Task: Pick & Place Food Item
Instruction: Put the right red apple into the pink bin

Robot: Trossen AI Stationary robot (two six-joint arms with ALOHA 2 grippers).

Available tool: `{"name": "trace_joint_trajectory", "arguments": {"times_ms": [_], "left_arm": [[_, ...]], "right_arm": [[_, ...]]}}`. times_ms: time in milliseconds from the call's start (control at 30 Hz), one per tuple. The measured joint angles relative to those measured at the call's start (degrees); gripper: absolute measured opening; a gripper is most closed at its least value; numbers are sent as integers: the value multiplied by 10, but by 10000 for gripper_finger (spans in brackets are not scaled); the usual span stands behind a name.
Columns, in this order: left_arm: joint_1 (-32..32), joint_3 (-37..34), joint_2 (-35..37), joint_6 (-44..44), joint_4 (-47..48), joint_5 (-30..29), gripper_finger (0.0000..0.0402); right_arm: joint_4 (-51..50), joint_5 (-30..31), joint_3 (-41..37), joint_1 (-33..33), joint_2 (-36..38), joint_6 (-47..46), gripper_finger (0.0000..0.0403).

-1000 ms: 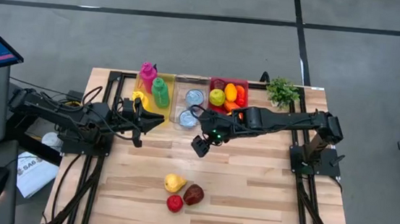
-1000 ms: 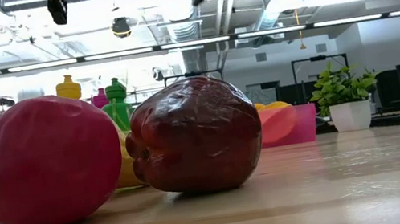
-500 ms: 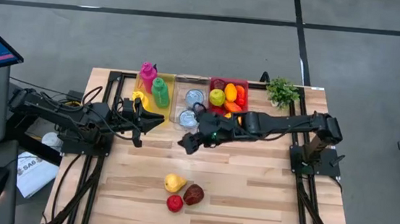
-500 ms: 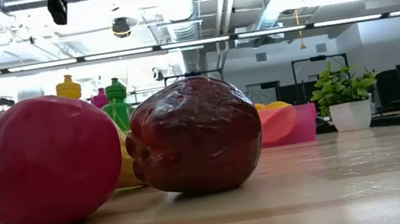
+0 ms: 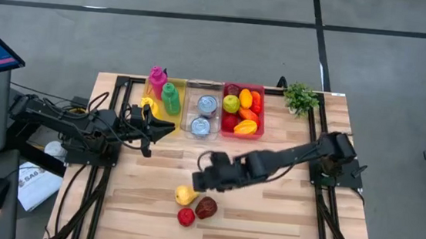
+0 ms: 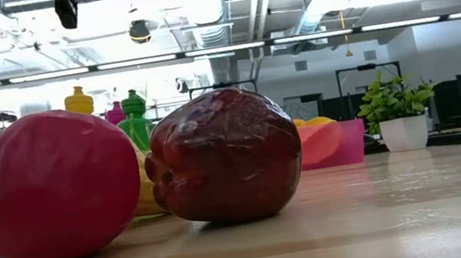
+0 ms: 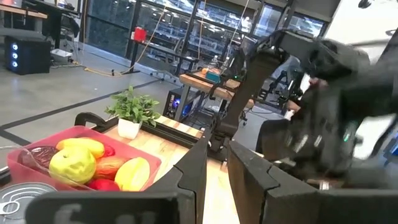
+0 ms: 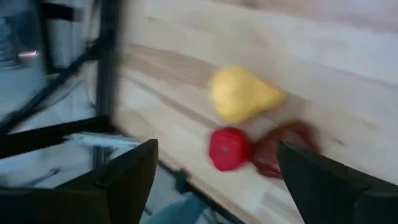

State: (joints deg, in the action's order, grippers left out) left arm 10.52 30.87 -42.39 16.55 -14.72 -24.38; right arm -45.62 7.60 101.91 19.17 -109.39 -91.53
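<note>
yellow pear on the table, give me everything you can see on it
The yellow pear is a smooth, glossy-looking fake fruit with a round body narrowing to a neck. It lies on its side on the wooden table, near the front edge, close against the dark red fruit and red fruit. The right gripper, open, hangs just above it, not touching.

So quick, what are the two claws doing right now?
Left gripper: slightly open, holding nothing.
Right gripper: open, empty, above the yellow pear.
</note>
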Motion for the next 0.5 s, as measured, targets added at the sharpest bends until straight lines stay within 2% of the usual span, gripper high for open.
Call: {"name": "trace_joint_trajectory", "arguments": {"times_ms": [300,500], "left_arm": [[0,1,-12,0,18,2,53],[0,0,-24,0,38,2,53]], "right_arm": [[-17,-18,-2,40,-80,-156,322],[15,-28,-1,42,-120,-189,322]]}}
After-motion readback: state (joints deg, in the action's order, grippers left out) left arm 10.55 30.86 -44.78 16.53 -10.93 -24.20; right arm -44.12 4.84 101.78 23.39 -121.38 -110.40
